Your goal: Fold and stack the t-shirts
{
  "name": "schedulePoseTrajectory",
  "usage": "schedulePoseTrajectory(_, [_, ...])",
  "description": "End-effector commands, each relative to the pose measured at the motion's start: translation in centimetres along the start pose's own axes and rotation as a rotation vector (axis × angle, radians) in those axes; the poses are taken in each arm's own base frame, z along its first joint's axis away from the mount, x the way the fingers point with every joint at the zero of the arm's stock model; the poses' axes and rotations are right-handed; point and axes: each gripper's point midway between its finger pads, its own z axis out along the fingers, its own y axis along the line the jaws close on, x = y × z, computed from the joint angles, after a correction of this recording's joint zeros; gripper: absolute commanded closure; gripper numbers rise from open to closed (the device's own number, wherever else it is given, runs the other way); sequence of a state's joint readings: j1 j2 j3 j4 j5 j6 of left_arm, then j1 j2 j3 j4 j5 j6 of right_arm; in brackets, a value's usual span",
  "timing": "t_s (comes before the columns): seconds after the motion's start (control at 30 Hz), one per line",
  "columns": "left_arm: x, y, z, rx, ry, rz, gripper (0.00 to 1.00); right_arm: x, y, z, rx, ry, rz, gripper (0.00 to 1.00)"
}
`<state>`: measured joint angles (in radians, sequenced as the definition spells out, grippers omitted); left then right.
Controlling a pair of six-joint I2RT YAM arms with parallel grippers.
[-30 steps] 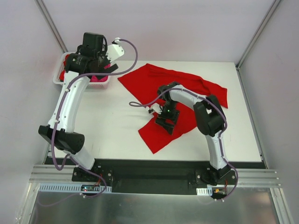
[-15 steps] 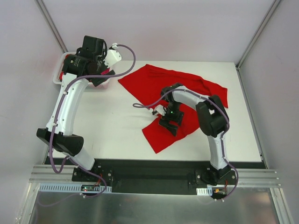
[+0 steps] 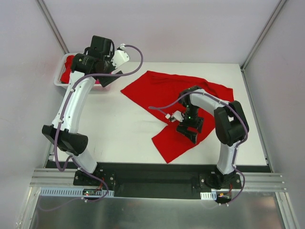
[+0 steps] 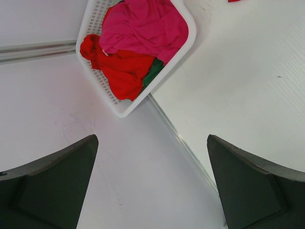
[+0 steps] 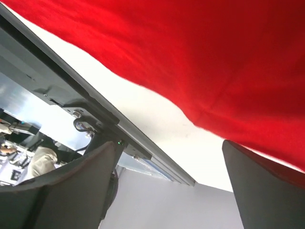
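White table (image 3: pixel 119 129). Right gripper (image 3: pixel 190 132), jaws apart, low over red shirt (image 3: pixel 162 88), which lies spread and unfolded at 2 o'clock. Left gripper (image 3: pixel 107 78), jaws apart, near basket (image 3: pixel 59 82) at 10 o'clock holding more shirts (image 4: pixel 143 28). Nothing folded or stacked.

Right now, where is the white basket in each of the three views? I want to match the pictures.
Top external: the white basket is at the upper left, at the table's far left corner, partly hidden by the left arm.
Left wrist: top centre, holding crumpled pink, red and green t-shirts.
Right wrist: not in it.
Shared landmark: the white table, seen in all three.
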<state>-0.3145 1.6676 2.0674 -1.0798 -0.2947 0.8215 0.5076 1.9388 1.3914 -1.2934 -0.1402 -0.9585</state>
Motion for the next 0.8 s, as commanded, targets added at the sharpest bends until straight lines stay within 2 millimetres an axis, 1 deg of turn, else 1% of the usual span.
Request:
schedulePoseTrajectory(0.0, [-1.7, 0.8, 0.0, -0.024, -0.065, -0.025, 0.01, 4.9, 2.2, -2.5, -0.07, 0.115, 0.019, 0.02])
schedulePoseTrajectory(0.03, [-1.9, 0.8, 0.3, -0.025, -0.067, -0.021, 0.01, 4.7, 2.1, -2.7, -0.071, 0.096, 0.03, 0.02])
schedulePoseTrajectory(0.1, [-2.3, 0.7, 0.7, -0.016, -0.08, -0.026, 0.01, 3.3, 2.2, -3.2, -0.065, -0.008, 0.036, 0.02])
schedulePoseTrajectory(0.13, [-2.5, 0.4, 1.1, -0.007, -0.079, -0.033, 0.01, 2.1, 1.3, -3.5, -0.025, -0.062, 0.049, 0.01])
schedulePoseTrajectory(0.17, [-2.5, 0.2, 1.3, 0.002, -0.08, -0.035, 0.01, 1.5, 1.1, -3.7, -0.018, -0.082, 0.058, 0.01])
schedulePoseTrajectory(0.2, [-2.6, 0.1, 1.4, 0.008, -0.079, -0.038, 0.01, 0.9, 0.8, -3.4, -0.034, -0.075, 0.067, 0.01])
schedulePoseTrajectory(0.3, [-2.5, 0.0, 1.5, 0.009, -0.078, -0.038, 0.01, -0.5, -0.2, -3.5, -0.027, -0.104, 0.077, 0.01])
schedulePoseTrajectory(0.33, [-2.4, -0.1, 1.4, 0.012, -0.074, -0.037, 0.0, -1.0, -0.9, -3.3, -0.014, -0.102, 0.074, 0.01])
schedulePoseTrajectory(0.37, [-2.4, -0.1, 1.4, 0.01, -0.077, -0.037, 0.01, -1.6, -1.6, -3.8, 0.011, -0.118, 0.065, 0.01])
schedulePoseTrajectory(0.43, [-2.1, -0.1, 1.2, 0.005, -0.07, -0.033, 0.01, -2.4, -2.4, -3.7, -0.005, -0.122, 0.073, 0.01])
schedulePoseTrajectory(0.47, [-2.0, -0.1, 1.2, 0.005, -0.066, -0.033, 0.01, -3.1, -2.8, -4.1, -0.001, -0.143, 0.077, 0.01])
schedulePoseTrajectory(0.57, [-1.6, -0.2, 1.0, -0.002, -0.053, -0.031, 0.01, -3.8, -2.7, -3.0, -0.073, -0.139, 0.086, 0.01])
schedulePoseTrajectory(0.63, [-1.3, -0.1, 0.8, -0.008, -0.047, -0.032, 0.01, -4.4, -2.2, -2.0, -0.123, -0.145, 0.092, 0.01])
schedulePoseTrajectory(0.77, [-0.8, 0.0, 0.6, -0.02, -0.033, -0.029, 0.01, -4.7, -2.2, 0.0, -0.174, -0.125, 0.114, 0.01])
